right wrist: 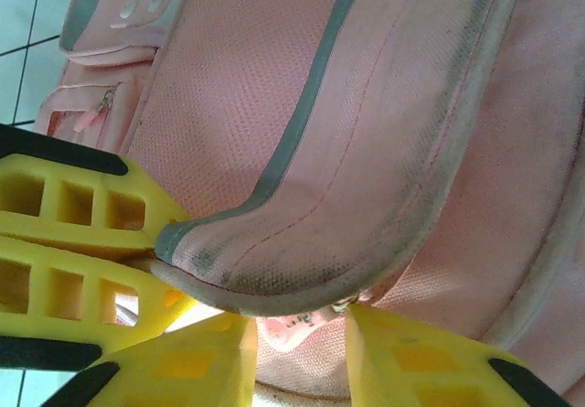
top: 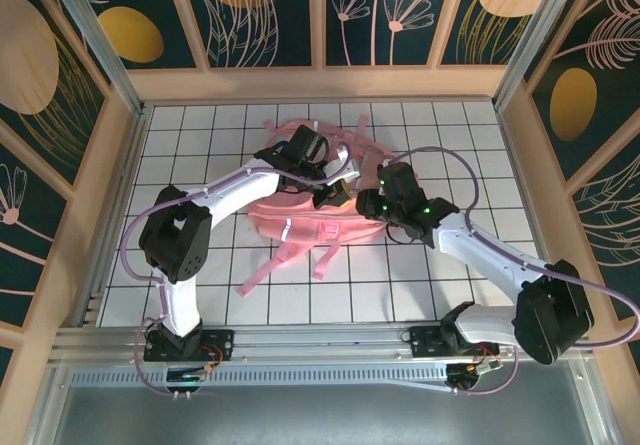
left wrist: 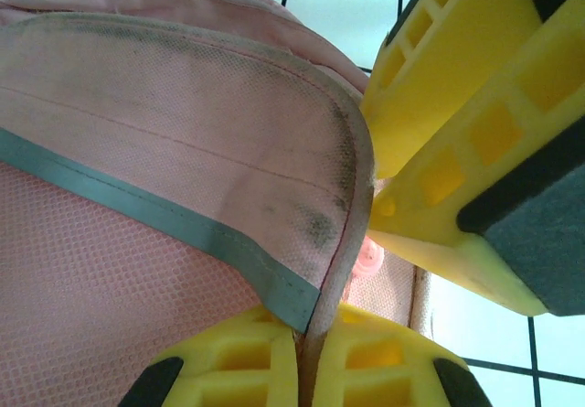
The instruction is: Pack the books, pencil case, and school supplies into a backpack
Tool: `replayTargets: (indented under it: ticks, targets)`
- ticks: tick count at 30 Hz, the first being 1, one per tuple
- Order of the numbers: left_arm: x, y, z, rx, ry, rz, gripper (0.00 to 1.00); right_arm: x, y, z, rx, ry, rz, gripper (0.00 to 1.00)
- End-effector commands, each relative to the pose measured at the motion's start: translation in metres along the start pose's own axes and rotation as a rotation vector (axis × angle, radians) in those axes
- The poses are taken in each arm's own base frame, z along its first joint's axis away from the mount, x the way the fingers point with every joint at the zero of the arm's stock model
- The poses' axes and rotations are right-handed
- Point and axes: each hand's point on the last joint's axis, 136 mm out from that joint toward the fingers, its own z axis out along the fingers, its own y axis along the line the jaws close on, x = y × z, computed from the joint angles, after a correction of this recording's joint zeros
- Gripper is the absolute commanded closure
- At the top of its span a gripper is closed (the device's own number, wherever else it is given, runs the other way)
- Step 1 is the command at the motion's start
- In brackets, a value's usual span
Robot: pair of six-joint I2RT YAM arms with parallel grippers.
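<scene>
Both my arms reach inward over the tabletop (top: 200,135), left claw (left wrist: 308,357) pinching the one backpack (left wrist: 183,105), while whether my right claw (right wrist: 298,325) grips it I cannot tell.

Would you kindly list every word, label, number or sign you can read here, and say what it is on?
No text can be read.
Whitish mark on the backpack, right wrist view: too blurred to read.
Darker pink patch on the backpack, top view: too small to read.
</scene>
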Motion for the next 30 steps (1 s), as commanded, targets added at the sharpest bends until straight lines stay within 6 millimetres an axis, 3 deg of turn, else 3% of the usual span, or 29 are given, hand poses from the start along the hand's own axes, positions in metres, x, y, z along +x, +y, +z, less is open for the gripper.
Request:
replayTargets:
  ticks: [1,5,7,12,17,21,25,30]
  targets:
    - [-0.024,-0.024,-0.017,0.090,-0.088,-0.006,1.00,-0.024,0.013,-0.002,-0.028,-0.084,-0.078,0.71]
    - [-0.026,-0.024,-0.021,0.091,-0.112,0.003,1.00,-0.019,0.016,-0.003,-0.094,-0.076,-0.135,0.72]
    - [-0.028,-0.024,-0.023,0.083,-0.125,0.016,1.00,-0.013,0.016,-0.001,-0.121,-0.049,-0.136,0.66]
    - [-0.029,-0.020,-0.029,0.068,-0.131,0.014,1.00,-0.001,-0.014,0.002,-0.008,-0.031,-0.006,0.63]
    - [-0.031,-0.023,-0.031,0.073,-0.145,0.025,1.00,-0.002,0.001,0.005,-0.088,-0.049,-0.015,0.65]
    - [-0.028,-0.024,-0.030,0.073,-0.139,0.043,1.00,-0.008,0.013,0.008,-0.128,-0.050,-0.072,0.78]
    - [-0.018,-0.022,-0.031,0.042,-0.112,0.067,1.00,-0.017,0.006,0.003,-0.062,-0.068,-0.097,0.99]
    - [0.003,-0.021,-0.041,-0.006,-0.056,0.191,1.00,-0.023,-0.011,-0.011,0.010,-0.063,-0.129,1.00]
